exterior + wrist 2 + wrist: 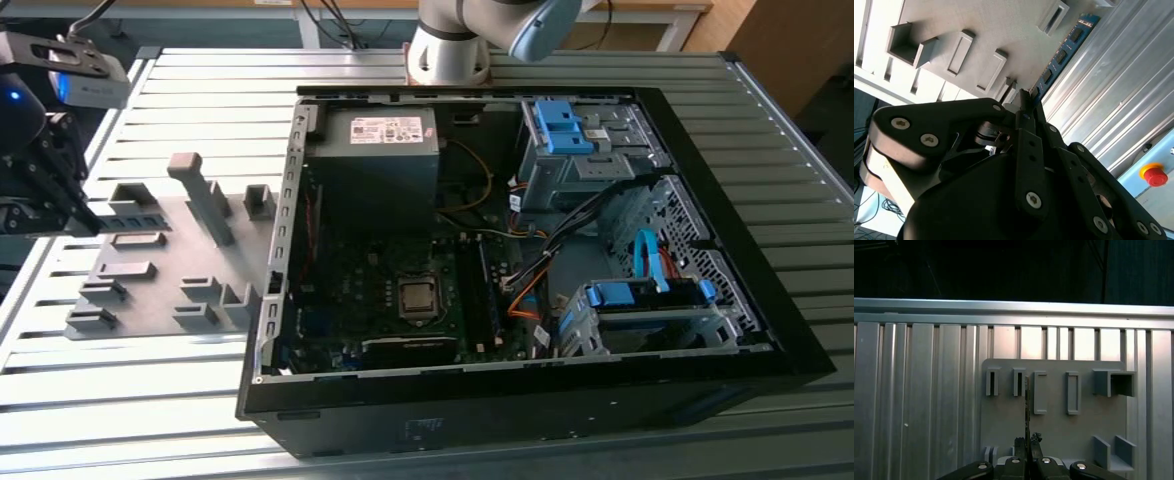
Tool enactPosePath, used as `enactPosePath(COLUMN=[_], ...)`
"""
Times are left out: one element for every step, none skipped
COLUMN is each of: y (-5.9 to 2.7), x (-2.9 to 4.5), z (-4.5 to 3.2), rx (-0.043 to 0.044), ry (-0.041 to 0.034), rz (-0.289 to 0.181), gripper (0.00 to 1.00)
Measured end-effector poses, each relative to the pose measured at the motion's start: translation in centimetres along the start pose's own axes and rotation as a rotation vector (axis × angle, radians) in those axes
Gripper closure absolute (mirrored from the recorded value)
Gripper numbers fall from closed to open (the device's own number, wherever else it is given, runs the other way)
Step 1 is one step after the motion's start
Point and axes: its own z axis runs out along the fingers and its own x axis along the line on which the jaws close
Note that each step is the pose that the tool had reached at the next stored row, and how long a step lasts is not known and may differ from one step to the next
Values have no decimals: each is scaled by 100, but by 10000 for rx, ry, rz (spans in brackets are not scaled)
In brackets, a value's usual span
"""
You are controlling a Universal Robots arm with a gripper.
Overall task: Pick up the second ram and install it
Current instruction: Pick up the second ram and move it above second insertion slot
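Second ram [1066,50]: thin blue-green stick with dark chips, held well apart from open computer case [534,400]. Case takes middle of slatted metal surface [200,400]. Grey fixture plate [160,290] lies just beside case, at exterior view's left. Tool [1027,442] is over this plate, fingers pressed together on one end of ram. In first wrist view I see ram edge-on between plate's slots. Cannot tell if it touches plate.
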Motion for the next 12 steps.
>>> enactPosePath(y=[0,0,1,1,1,1,1,1,1,1,1,1], x=[0,0,0,-1,0,-1,-1,-1,-1,-1,-1,-1], z=[-3,-5,-9,-13,-18,-20,-23,-25,-27,-29,-32,-33], rx=[0,2,0,-1,-1,0,1,1,1,1,-1,1], ry=[0,-1,0,0,1,0,0,0,0,0,1,0], rz=[1,0,0,1,0,0,0,0,0,0,1,0], gripper=[86,86,86,86,86,86,86,86,86,86,86,86])
